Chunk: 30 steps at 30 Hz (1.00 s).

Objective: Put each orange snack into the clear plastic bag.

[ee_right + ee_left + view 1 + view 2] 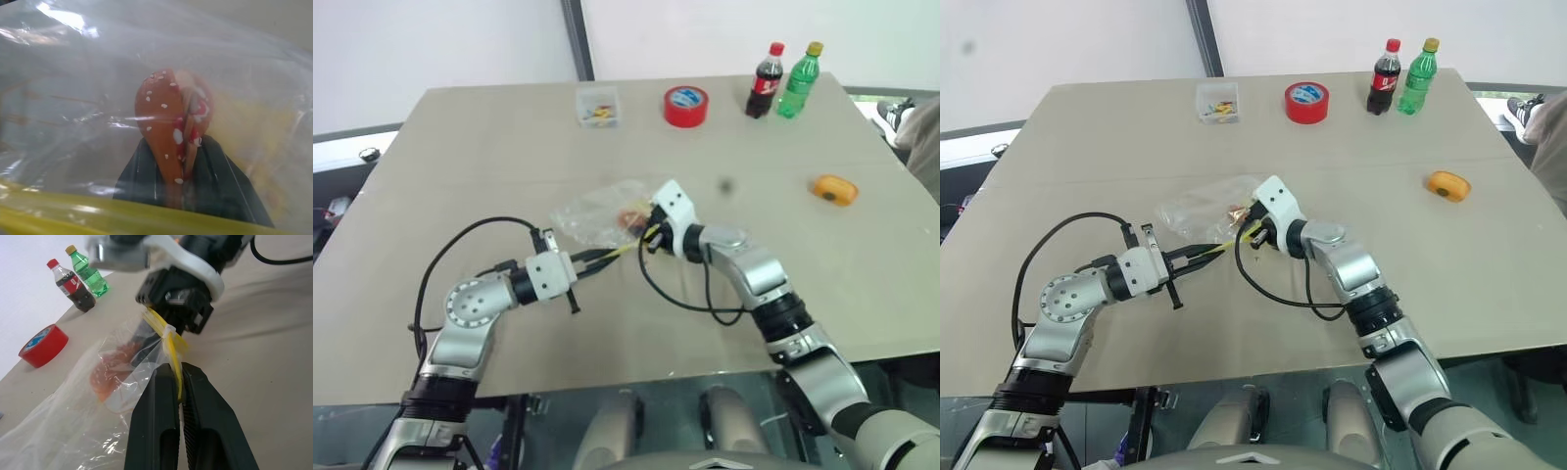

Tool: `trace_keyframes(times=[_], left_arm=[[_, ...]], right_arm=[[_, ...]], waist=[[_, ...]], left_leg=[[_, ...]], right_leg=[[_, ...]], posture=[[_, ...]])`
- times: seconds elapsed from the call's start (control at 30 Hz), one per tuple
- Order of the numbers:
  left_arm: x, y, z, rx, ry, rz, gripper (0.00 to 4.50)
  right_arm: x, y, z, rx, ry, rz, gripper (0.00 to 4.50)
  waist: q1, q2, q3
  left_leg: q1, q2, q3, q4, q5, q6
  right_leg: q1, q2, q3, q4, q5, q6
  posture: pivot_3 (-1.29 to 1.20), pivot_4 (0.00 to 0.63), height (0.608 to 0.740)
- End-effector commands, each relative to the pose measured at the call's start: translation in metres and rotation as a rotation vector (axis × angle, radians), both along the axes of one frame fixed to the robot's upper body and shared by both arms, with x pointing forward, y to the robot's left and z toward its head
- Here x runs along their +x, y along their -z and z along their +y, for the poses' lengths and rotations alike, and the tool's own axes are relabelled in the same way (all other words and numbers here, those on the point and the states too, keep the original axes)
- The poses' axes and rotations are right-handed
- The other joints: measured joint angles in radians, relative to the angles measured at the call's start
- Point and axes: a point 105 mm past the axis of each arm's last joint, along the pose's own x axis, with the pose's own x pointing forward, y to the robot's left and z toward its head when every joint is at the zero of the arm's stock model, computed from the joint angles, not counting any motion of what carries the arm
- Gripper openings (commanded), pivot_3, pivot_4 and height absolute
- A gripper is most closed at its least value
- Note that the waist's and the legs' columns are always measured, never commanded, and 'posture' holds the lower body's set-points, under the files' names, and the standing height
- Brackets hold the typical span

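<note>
The clear plastic bag [592,211] lies crumpled at mid-table. My left gripper [177,369] is shut on its yellow seal strip [171,342], holding that edge up from the left. My right gripper [176,147] reaches into the bag's mouth from the right, shut on a speckled orange snack [166,117] that stands upright between its fingers inside the plastic. In the eye views this snack shows as an orange patch [631,217] through the bag. A second orange snack [834,189], with a dark spot, lies on the table far to the right.
Along the table's far edge stand a small clear box of bits [598,106], a red tape roll [686,106], a cola bottle [766,80] and a green bottle [800,80]. Part of a person [920,127] is at the right edge.
</note>
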Motion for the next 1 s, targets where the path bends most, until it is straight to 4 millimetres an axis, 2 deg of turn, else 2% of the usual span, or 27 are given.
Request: trace_keyframes(times=[0.03,0.13,0.27,0.4,0.47,0.53,0.6,0.67,0.77,0.9,1.0], left_arm=[[0.001,-0.01,0.002,-0.054,-0.035,-0.023,0.0],[0.005,-0.01,0.006,-0.075,-0.075,-0.016,0.0],[0.012,-0.012,0.013,-0.157,-0.162,0.004,0.0],[0.017,-0.012,0.014,-0.206,-0.201,0.016,0.0],[0.017,-0.011,0.013,-0.21,-0.203,0.016,0.0],[0.017,-0.011,0.012,-0.207,-0.198,0.014,0.0],[0.018,-0.01,0.011,-0.205,-0.195,0.012,0.0],[0.018,-0.01,0.011,-0.206,-0.194,0.01,0.0],[0.02,-0.009,0.01,-0.204,-0.194,0.009,0.0],[0.021,-0.008,0.01,-0.201,-0.19,0.007,0.0],[0.022,-0.008,0.008,-0.195,-0.182,0.003,0.0]], right_arm=[[0.018,-0.022,-0.013,0.02,0.111,-0.121,2.0],[0.02,-0.03,-0.029,0.021,0.139,-0.154,3.5],[0.002,-0.046,-0.063,0.061,0.076,-0.154,3.5],[-0.016,-0.053,-0.094,0.052,0.035,-0.161,3.5],[-0.018,-0.062,-0.111,0.052,0.028,-0.23,3.5],[-0.005,-0.064,-0.139,-0.016,0.127,-0.28,4.03],[0.018,-0.067,-0.179,-0.175,0.317,-0.388,4.46],[0.034,-0.073,-0.217,-0.279,0.468,-0.455,4.46],[0.05,-0.066,-0.267,-0.476,0.573,-0.468,4.46],[0.063,-0.053,-0.313,-0.575,0.707,-0.401,4.46],[0.067,-0.042,-0.331,-0.555,0.77,-0.315,4.46]], waist=[[0.0,0.0,0.0],[0.0,0.0,0.0],[0.003,0.0,0.0],[0.003,0.0,0.0],[0.0,0.0,0.0],[-0.001,0.0,0.0],[0.003,0.0,0.0],[0.005,0.0,0.0],[0.007,0.0,0.0],[-0.002,0.0,0.0],[-0.003,0.0,0.001]], left_leg=[[0.0,0.0,0.0,0.0,0.0,0.0],[0.0,0.0,0.0,0.0,0.0,0.0],[-0.001,0.0,0.0,0.0,0.0,0.0],[-0.001,0.0,0.0,0.0,0.0,0.0],[0.0,0.0,0.0,0.0,0.0,0.0],[0.0,0.0,0.001,0.0,0.0,0.0],[0.001,0.0,0.001,0.0,0.0,0.0],[0.001,-0.002,0.002,0.0,0.0,0.0],[0.001,-0.002,0.003,0.0,0.0,0.0],[0.001,-0.002,0.004,-0.001,0.0,0.0],[0.002,-0.001,0.007,-0.001,0.0,0.0]], right_leg=[[0.0,0.0,0.0,0.0,0.0,0.0],[0.0,0.0,0.0,0.0,0.0,0.0],[0.0,0.0,0.0,0.0,0.0,0.0],[0.0,-0.001,0.0,-0.001,0.0,0.0],[0.001,0.0,0.0,-0.001,0.0,0.0],[0.001,0.0,0.0,0.0,0.0,0.0],[0.001,0.0,0.0,0.0,0.0,0.0],[0.001,-0.001,0.0,0.0,0.0,0.0],[0.001,-0.001,0.001,-0.001,0.0,0.0],[0.002,0.0,0.001,-0.002,0.0,0.0],[0.002,0.0,0.003,-0.002,0.0,0.0]], posture=[[0.0,0.15,0.74],[0.0,0.15,0.74],[0.0,0.15,0.74],[0.0,0.15,0.74],[0.0,0.15,0.74],[0.0,0.15,0.74],[0.0,0.15,0.74],[0.0,0.15,0.74],[0.0,0.15,0.74],[0.0,0.15,0.74],[0.0,0.15,0.74]])
